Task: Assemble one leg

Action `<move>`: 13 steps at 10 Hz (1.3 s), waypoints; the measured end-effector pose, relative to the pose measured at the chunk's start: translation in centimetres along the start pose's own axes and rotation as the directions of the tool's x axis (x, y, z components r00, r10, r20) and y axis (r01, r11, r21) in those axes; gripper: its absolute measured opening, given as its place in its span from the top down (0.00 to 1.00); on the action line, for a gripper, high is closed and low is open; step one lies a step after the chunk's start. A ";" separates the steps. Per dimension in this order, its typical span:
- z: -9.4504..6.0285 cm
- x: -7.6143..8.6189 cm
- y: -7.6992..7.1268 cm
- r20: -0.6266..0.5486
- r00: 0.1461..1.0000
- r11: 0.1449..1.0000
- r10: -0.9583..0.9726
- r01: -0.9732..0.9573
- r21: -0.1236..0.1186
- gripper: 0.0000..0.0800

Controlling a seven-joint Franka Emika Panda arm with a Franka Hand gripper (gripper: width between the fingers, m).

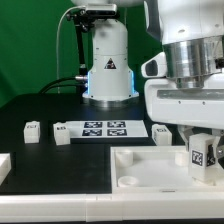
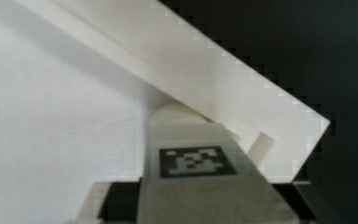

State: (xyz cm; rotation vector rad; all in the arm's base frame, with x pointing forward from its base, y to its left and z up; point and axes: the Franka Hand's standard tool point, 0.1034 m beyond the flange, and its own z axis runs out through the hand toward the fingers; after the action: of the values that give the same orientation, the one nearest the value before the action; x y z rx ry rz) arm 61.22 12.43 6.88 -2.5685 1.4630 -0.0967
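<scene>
While the leg (image 1: 198, 155) hangs upright with its tagged face toward the exterior camera, the jaws pinch it from both sides. The wrist view shows it filling the gap between them, tag legible.

Position: the leg is over the white tray (image 1: 155, 170), at the tray's end on the exterior view's right, close to the near corner. Cannot tell whether its lower end touches the tray floor or sits in a socket.

Edges: in the wrist view a raised tray wall runs diagonally just beside the leg, with flat tray floor on the other side. Tight on the wall side, open on the floor side.

Room: the tray's middle is bare. On the exterior view's left, the black table (image 1: 60, 165) has open surface between the tray and a white part cut off by the frame edge.

Behind the tray, well apart from the jaws:
- the marker board (image 1: 105, 128)
- one small block (image 1: 160, 132) just beside the board's right end
- two more blocks (image 1: 62, 135) (image 1: 33, 130) off its left end

The robot base (image 1: 108, 65) stands behind the board.
</scene>
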 end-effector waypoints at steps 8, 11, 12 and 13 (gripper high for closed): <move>0.1 -0.4 -0.1 0.032 0.960 0.960 0.278 -0.278 0.011 0.27; 0.1 -0.4 -0.2 0.015 0.982 0.982 -0.188 0.188 0.014 0.19; 0.1 -0.5 -0.2 0.015 0.968 0.968 -0.250 0.250 0.013 0.19; 0.1 -0.8 -0.3 0.010 0.922 0.922 -0.387 0.387 0.002 0.19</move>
State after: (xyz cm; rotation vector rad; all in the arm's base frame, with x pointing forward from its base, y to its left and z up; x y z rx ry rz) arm 61.06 13.23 6.87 -2.8171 0.9284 -0.1365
